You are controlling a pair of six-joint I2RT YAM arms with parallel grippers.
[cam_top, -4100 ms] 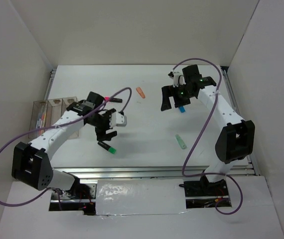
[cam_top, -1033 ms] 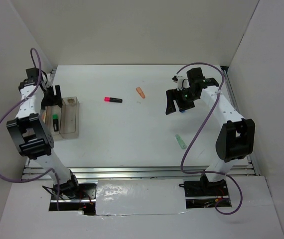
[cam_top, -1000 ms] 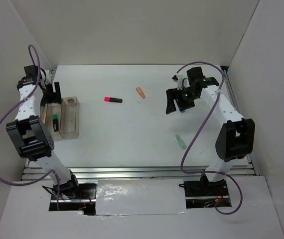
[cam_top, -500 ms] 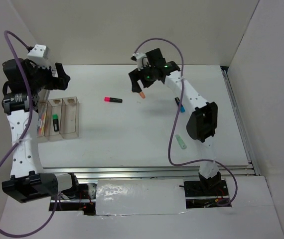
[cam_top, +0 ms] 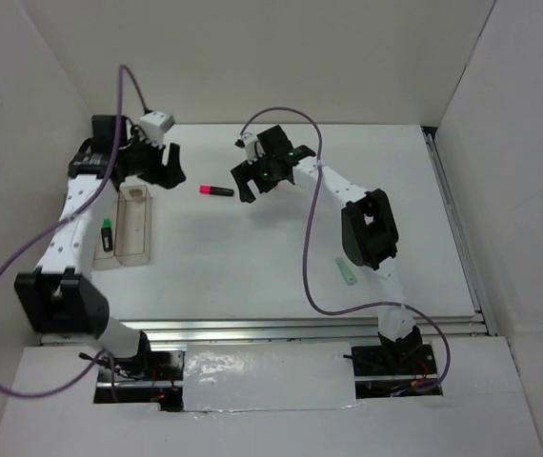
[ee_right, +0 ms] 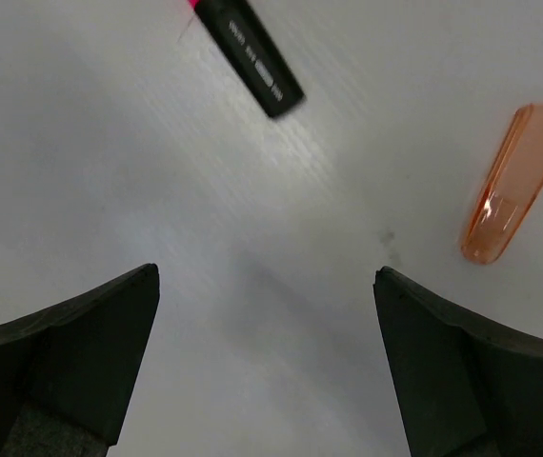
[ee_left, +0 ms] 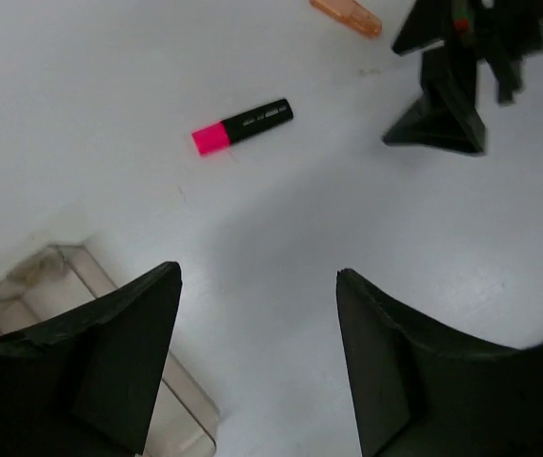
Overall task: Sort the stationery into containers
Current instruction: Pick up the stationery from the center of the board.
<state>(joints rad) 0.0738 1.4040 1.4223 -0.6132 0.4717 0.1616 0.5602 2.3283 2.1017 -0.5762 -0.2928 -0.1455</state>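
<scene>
My left gripper [ee_left: 257,286] is spread wide and holds nothing. It hovers over the bench [cam_top: 252,249], near the pink highlighter [ee_left: 243,126] at its pink end. My right gripper [ee_right: 267,276] is spread and empty too, just off the pink highlighter's black end, with the orange stub [ee_right: 516,186] close by. The containers [cam_top: 134,230] stand past my left gripper from the pink highlighter, and a black-green highlighter [cam_top: 106,237] lies in one. The mint green highlighter [cam_top: 347,272] lies well apart from the pink highlighter, toward my bases.
</scene>
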